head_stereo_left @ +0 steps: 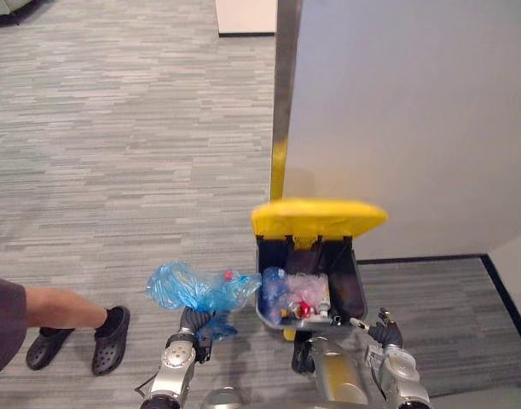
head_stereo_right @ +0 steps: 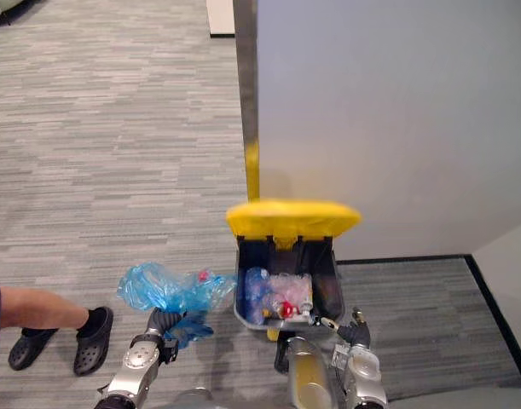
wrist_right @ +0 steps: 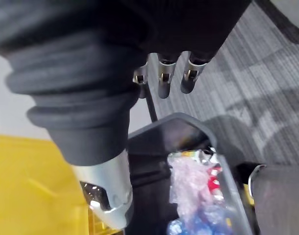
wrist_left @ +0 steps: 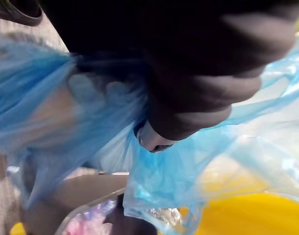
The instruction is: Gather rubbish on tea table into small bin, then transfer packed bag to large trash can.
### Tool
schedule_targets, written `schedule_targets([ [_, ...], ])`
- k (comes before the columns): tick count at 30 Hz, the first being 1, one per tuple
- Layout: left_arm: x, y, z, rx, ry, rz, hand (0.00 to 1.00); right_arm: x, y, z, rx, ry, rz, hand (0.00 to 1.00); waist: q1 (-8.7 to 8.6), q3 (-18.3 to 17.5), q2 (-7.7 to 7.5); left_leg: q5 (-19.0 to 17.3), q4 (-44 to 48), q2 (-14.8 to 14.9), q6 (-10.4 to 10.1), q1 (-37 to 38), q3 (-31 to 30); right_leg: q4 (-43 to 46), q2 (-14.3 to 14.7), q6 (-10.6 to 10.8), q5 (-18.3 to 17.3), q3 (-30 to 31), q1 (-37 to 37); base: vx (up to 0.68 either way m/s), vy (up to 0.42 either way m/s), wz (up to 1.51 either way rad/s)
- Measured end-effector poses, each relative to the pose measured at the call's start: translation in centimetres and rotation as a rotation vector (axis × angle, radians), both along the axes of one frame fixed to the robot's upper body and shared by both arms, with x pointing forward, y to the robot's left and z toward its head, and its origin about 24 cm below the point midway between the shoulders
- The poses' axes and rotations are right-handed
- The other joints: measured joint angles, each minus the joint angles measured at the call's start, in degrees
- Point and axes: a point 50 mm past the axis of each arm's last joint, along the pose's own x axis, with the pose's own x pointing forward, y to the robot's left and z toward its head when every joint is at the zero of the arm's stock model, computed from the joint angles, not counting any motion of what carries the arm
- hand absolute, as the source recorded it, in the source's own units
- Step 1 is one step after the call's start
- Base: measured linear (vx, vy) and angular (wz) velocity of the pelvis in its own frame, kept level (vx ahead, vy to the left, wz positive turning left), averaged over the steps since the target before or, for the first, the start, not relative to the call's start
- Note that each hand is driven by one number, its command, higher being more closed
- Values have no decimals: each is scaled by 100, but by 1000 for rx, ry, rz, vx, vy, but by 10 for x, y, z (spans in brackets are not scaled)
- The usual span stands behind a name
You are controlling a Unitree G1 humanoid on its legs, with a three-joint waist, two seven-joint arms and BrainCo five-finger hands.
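1. One crumpled translucent blue plastic bag [head_stereo_left: 192, 288] sits lower left of centre, bunched in the left hand's [head_stereo_left: 194, 324] curled fingers.
2. Its long axis runs sideways, reaching the open dark grey, yellow-lidded trash can [head_stereo_left: 356, 285] just right of it.
3. The right hand [head_stereo_left: 384, 329], relaxed and empty, hovers by the can's lower-right corner.

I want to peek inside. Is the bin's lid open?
Open: the yellow lid stands raised, with rubbish showing inside the bin.

Left hand [head_stereo_left: 194, 322] forward, fingers clenched — right hand [head_stereo_left: 384, 331] alongside, fingers straight and loose
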Motion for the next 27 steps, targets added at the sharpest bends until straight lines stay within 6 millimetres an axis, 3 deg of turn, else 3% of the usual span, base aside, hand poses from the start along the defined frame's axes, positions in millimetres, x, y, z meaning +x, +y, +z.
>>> schedule_targets([
  [4,-7,2,-6,0,35,10,100,-4,-1,-5,10,32,-11,0,-48,-51,30,69,-256,-22,-47,4,154,-80,128,-46,30,108,-157,-9,-52,-21],
  [5,-11,3,-9,0,50,16,100,-9,-2,-8,14,54,-15,0,-112,-106,47,108,-324,-32,-45,5,155,-144,161,-106,66,125,-176,5,-11,-8],
  [10,-17,5,-15,3,85,21,100,-18,-2,-13,20,92,-17,0,-119,-177,87,478,-574,-209,-33,-4,96,-526,135,-325,293,215,-117,4,17,-6],
  [15,-26,3,-19,2,113,9,100,-19,7,-18,30,125,60,0,-116,-343,134,762,-683,-254,-51,-126,-156,-1156,62,-270,599,45,155,-14,10,21],
  [17,-26,-1,-20,2,115,-13,100,-10,15,-16,14,116,145,0,-90,-375,145,787,-677,-262,-59,-285,-207,-1436,58,-265,778,-6,187,-53,-4,20],
  [20,-23,-5,-17,0,100,-30,100,22,35,-4,-1,44,272,0,-69,-372,149,786,-684,-277,-59,-583,-320,-1989,58,-272,1147,-124,183,-91,-16,21],
  [21,-20,-9,-15,-1,81,-53,100,37,42,5,-12,-2,318,0,22,-370,148,785,-675,-292,-57,-727,-366,-2222,57,-259,1309,-164,181,-67,-22,17],
  [24,-14,-14,-9,-4,47,-71,100,62,55,19,-46,-64,403,0,66,-341,148,752,-638,-295,-23,-972,-484,-2530,42,-89,1471,-247,174,-103,-37,27],
  [27,-1,-17,2,-8,-17,-79,100,100,70,51,-100,-204,476,0,214,-119,127,543,-260,-270,73,-1346,-563,-2793,45,29,1687,-222,134,-127,-41,13],
])
